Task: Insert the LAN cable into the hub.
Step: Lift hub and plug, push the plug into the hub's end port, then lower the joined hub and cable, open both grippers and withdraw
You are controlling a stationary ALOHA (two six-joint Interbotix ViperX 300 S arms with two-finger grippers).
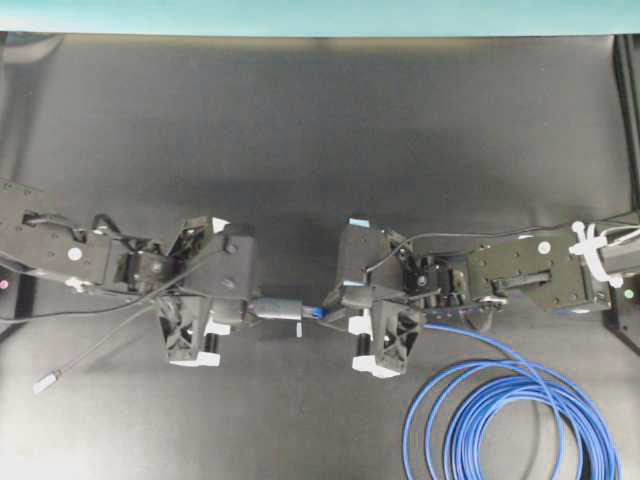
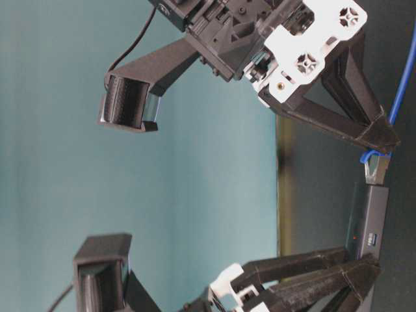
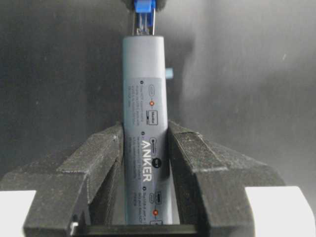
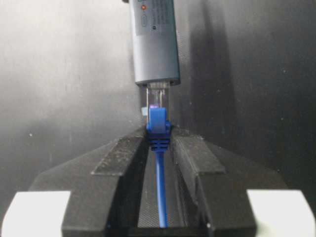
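Hub [image 3: 144,123]: clamped lengthwise in left gripper [image 3: 145,148], mid-table. LAN cable [image 4: 159,131]: boot pinched in right gripper [image 4: 159,143], clear plug partly entered hub end; coil [image 1: 515,420] near right arm.

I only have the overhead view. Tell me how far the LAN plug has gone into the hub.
Observer: In the right wrist view, the clear plug of the LAN cable is only partly in the hub. Some plug shows between the hub's end and the blue boot.
Operator: Check the right grip.
Observer: The right gripper is shut on the cable at that boot, and the cable runs back between its fingers.
Operator: Now the left.
Observer: In the left wrist view, the left gripper clamps the hub's sides, with the ANKER label facing the camera.
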